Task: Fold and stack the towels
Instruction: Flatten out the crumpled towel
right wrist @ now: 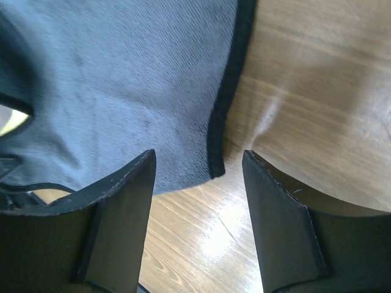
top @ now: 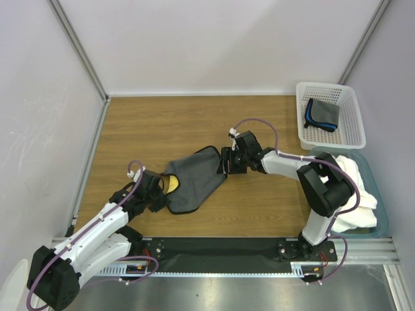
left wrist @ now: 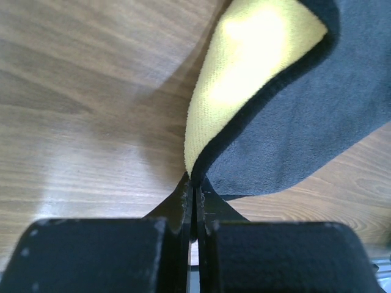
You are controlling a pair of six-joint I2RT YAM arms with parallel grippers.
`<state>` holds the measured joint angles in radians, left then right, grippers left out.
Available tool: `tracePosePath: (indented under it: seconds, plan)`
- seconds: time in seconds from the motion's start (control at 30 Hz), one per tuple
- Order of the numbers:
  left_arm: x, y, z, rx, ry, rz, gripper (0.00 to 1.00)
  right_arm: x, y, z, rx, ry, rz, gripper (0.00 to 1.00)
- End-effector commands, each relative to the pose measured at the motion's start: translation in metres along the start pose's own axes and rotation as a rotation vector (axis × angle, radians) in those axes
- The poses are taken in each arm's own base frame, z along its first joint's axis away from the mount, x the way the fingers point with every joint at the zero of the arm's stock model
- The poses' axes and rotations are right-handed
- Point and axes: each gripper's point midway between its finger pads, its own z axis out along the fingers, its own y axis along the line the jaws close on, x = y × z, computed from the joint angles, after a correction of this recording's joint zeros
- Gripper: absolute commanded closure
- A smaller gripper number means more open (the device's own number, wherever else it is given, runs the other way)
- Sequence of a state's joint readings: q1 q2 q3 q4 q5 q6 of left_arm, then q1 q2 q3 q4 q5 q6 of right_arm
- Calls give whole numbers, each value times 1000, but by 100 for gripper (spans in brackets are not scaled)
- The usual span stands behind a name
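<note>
the left gripper is pinching shut on a corner of the yellow-and-grey towel, which is lying on the wooden table; the right gripper is hovering with jaws apart over its opposite corner.

Grey, yellow, blue and white cloths showing against brown wood

The two-sided towel is showing a charcoal grey face and a bright yellow underside, with dark piping running round its edge. The dark grey towel is wearing a vivid blue border inside the white perforated basket. The white towel is lying plain in a teal bin.
</note>
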<state>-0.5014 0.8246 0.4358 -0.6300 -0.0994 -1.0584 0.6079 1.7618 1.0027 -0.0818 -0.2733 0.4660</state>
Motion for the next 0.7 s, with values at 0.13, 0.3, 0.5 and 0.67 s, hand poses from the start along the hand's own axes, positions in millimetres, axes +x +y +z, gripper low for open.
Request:
tracePosePath:
  seconds: [0.13, 0.3, 0.5, 0.67]
  plan:
    - [-17, -24, -4, 61, -30, 41, 99, -6, 3, 12, 30, 1, -21, 53]
    - [-28, -37, -11, 85, -51, 64, 100, -26, 10, -7, 72, -12, -5, 94]
    - [-74, -80, -33, 185, -161, 106, 100, -93, 27, -63, 118, -131, -38, 100]
    - [-136, -128, -67, 355, -272, 77, 100, -155, 39, -103, 161, -229, -60, 100]
